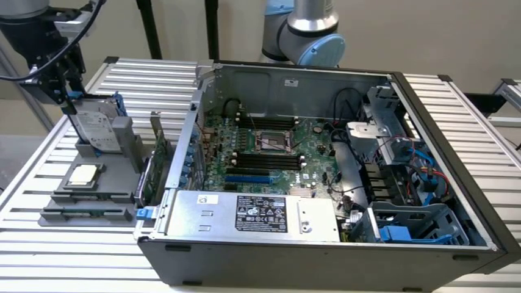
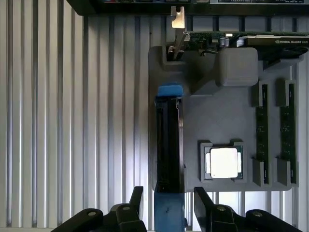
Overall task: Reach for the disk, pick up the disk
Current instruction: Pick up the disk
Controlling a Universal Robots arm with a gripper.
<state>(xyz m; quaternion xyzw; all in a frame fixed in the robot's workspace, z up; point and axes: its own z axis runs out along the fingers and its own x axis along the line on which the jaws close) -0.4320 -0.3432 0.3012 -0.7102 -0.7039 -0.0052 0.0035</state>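
Watching from the exterior view: the arm is parked over the grey holder tray (image 1: 89, 201) on the table (image 1: 24, 183), off to that view's left of the open PC case (image 1: 326, 183). The disk (image 1: 96, 127) stands on edge in the tray, leaning a bit, white label facing out, blue rails along its sides. The fingers (image 1: 67, 91) are right at its upper end. I can't tell from here if they touch it.

Wrist view is clearer. You see the disk (image 2: 169, 140) edge-on, a thin dark slab with blue plastic at both ends. The fingers (image 2: 137, 199) are spread wide, one on each side of the near blue end, with a gap on both sides. So nothing is gripped yet. The CPU chip (image 2: 224, 162) sits in its own pocket just beside it.

I'd say the reach is basically finished and the pickup hasn't started. A clean grab calls for staying centred and squeezing on the flat faces, since that thin slab could tip in its slot.
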